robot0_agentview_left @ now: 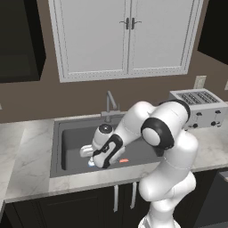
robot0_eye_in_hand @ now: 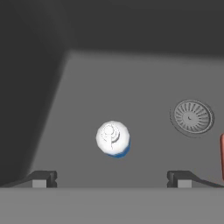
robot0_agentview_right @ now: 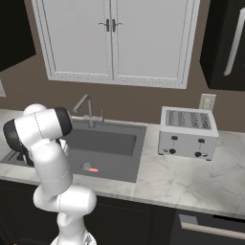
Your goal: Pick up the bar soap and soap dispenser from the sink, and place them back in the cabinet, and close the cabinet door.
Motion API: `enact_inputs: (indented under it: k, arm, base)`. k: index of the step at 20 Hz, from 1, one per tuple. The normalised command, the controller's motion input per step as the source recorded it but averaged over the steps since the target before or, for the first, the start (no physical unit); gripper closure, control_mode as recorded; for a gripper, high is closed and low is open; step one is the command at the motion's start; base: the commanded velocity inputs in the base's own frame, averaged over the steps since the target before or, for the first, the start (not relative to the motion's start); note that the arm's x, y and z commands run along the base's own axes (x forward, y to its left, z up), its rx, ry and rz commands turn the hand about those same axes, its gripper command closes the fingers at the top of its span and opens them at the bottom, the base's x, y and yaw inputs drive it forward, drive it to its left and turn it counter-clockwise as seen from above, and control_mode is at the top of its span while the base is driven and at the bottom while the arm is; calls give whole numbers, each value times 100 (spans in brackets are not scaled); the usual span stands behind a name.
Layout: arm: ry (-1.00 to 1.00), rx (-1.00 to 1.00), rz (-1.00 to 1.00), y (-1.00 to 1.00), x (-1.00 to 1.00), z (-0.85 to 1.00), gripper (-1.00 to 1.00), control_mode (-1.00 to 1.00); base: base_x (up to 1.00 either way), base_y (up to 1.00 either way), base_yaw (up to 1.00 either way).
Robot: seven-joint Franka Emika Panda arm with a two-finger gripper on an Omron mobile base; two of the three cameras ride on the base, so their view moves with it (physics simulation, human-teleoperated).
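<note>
**Open gripper hanging over the dispenser in the sink**

Left base view, left to right: the large dark grey rectangular sink (robot0_agentview_left: 67,147) is sitting in a pale marbled counter (robot0_agentview_left: 26,151), a slim grey metal faucet (robot0_agentview_left: 109,105) rising at its back rim. The white arm is reaching down into the basin, and the two-finger gripper (robot0_agentview_left: 92,161) is hanging low over the sink floor. A sliver of blue is showing just under the hand. The tiny flat orange-red bar soap (robot0_agentview_left: 124,160) is lying on the sink floor, near the hand to its right. A silver four-slot toaster (robot0_agentview_left: 198,107) is standing on the counter, well apart to the right. White panelled double doors (robot0_agentview_left: 127,35) are hanging on the wall above.

Hand view, left to right: the left finger tip (robot0_eye_in_hand: 40,178), then the small blue soap dispenser (robot0_eye_in_hand: 113,138) with its white pump top, seen from above, standing upright on the sink floor between the two tips and touching neither. The jaws are standing wide apart, nothing gripped. The round grey drain ring (robot0_eye_in_hand: 191,117) is lying to the right, the red edge of the bar soap just beside it at the frame border.

Right base view: the black-brown wall cabinet (robot0_agentview_right: 225,43) with a long silver bar handle is sitting at upper right, past the toaster.
</note>
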Motion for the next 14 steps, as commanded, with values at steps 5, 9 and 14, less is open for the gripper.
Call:
enact_inputs:
  k: [5,9,14]
  arm:
    - [0,0,0,2,0,-6,-100,-100]
    - [0,0,0,0,0,-4,-100,-100]
    - [0,0,0,0,0,-3,-100,-100]
  base:
    - [0,0,0]
    - [0,0,0]
    - [0,0,0]
